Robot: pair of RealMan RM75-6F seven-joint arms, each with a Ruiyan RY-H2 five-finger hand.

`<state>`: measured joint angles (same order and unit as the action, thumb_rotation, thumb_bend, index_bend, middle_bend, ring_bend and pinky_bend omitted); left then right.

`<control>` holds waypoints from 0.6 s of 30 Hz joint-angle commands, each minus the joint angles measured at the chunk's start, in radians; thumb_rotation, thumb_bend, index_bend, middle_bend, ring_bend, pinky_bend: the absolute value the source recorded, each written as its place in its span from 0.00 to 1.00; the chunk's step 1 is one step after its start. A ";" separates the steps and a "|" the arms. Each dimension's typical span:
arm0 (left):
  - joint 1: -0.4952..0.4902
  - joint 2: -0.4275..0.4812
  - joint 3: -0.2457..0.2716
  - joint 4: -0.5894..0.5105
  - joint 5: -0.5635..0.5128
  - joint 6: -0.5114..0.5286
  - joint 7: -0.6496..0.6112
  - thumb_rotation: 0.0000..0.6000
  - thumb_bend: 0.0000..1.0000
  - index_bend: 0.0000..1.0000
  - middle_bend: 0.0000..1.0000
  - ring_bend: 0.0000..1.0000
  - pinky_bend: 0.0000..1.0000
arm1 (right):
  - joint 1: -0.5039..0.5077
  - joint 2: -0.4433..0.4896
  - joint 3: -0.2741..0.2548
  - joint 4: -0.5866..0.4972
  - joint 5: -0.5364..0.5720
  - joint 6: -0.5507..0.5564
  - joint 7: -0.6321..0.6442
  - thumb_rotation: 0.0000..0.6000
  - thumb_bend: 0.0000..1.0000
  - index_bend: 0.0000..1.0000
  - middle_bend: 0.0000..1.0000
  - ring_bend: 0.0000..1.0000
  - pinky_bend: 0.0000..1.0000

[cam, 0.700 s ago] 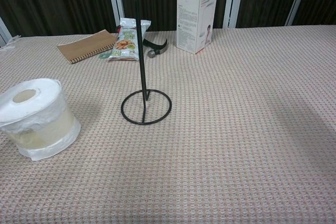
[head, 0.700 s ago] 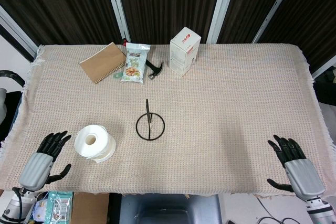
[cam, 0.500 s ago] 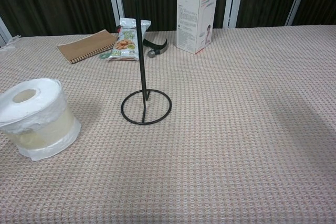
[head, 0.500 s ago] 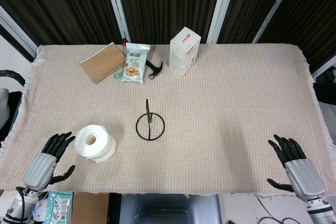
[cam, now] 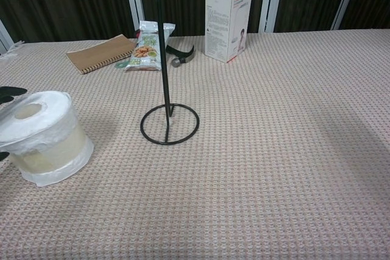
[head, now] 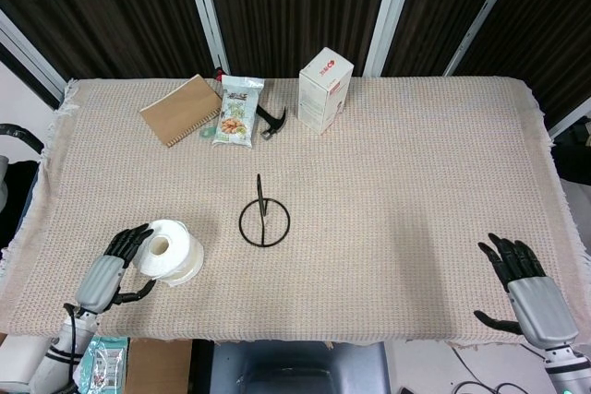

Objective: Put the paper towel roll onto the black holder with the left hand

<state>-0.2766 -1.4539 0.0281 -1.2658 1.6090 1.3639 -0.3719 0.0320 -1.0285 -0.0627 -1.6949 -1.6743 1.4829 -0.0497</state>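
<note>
Fingers (head: 138,232) of the left hand (head: 109,269) now reach the paper towel roll (head: 168,250), where a moment ago that hand lay well clear of it, out near the table's left edge. The hand has slid in toward the roll; its dark fingertips lie against the roll's left side, spread apart, with the thumb low beside the base. From where I stand it touches rather than grips, and whether it has any real hold I cannot tell. In the chest view only two dark tips show at the left border beside the roll.

The roll itself has not moved: it stands upright on its end, hollow core facing up, just left of the black holder (head: 264,220) and apart from it. The holder stands as before, ring base flat on the woven tablecloth (head: 416,154), thin post upright.

Far right of the holder, the right hand (head: 528,297) hovers over the table's near corner, fingers apart and holding nothing; it has drawn back slightly toward the edge.

Beyond the holder lie a brown notebook (head: 181,110), a snack packet (head: 237,112), a small hammer (head: 270,122) and a white carton (head: 325,89), all unchanged.
</note>
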 commanded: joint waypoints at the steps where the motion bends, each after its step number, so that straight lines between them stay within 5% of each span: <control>1: -0.010 -0.011 -0.008 0.013 -0.014 -0.018 -0.013 1.00 0.33 0.00 0.00 0.00 0.00 | 0.001 0.000 0.000 -0.001 0.002 -0.002 -0.001 1.00 0.06 0.00 0.00 0.00 0.00; 18: -0.078 -0.012 0.020 0.009 0.007 -0.120 -0.310 1.00 0.33 0.00 0.00 0.00 0.21 | 0.000 -0.005 0.003 -0.002 0.004 -0.002 -0.008 1.00 0.06 0.00 0.00 0.00 0.00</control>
<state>-0.3397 -1.4653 0.0449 -1.2534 1.6132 1.2630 -0.6447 0.0317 -1.0333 -0.0602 -1.6964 -1.6703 1.4806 -0.0582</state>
